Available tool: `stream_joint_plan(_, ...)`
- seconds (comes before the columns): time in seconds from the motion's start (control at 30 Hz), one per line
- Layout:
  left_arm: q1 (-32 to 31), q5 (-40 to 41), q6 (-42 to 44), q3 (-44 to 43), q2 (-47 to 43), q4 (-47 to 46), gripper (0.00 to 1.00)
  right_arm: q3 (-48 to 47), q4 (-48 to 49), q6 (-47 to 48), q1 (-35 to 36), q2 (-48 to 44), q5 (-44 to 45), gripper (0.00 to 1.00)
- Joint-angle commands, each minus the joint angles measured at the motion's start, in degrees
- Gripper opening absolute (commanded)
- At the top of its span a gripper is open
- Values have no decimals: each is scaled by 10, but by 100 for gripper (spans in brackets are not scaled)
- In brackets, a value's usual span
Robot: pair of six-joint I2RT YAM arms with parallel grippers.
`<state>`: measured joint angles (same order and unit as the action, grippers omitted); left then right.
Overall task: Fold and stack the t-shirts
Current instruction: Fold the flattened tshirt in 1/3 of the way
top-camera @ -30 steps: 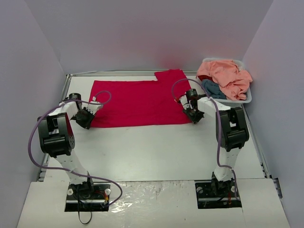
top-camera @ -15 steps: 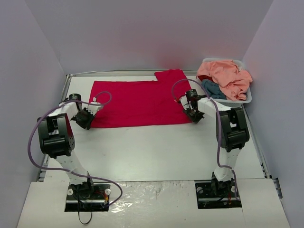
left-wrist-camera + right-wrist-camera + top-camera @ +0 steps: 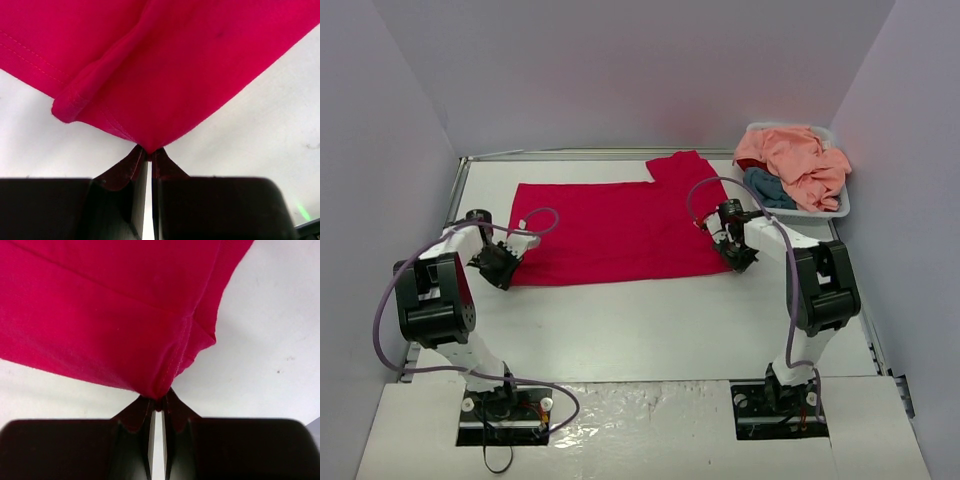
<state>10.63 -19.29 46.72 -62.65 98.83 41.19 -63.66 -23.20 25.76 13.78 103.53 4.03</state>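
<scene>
While the left hand (image 3: 149,154) and right hand (image 3: 159,402) each pinch a near corner of the red shirt (image 3: 610,222), they should move together, with the hem taut.

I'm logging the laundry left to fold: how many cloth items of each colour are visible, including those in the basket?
red shirt: 1
peach shirt: 1
teal shirt: 1
Total: 3 visible; the heap in the basket may hide more.

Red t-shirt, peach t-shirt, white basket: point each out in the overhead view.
red t-shirt (image 3: 610,230), top external view, middle of its spread body.
peach t-shirt (image 3: 800,158), top external view, crumpled top of the heap.
white basket (image 3: 825,213), top external view, near rim wall.
</scene>
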Motion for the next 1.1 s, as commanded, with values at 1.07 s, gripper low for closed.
stream_joint_plan(1.07, 3, -15, 84, 67, -184, 148, 2, 101, -202, 25, -6, -253, 7, 0)
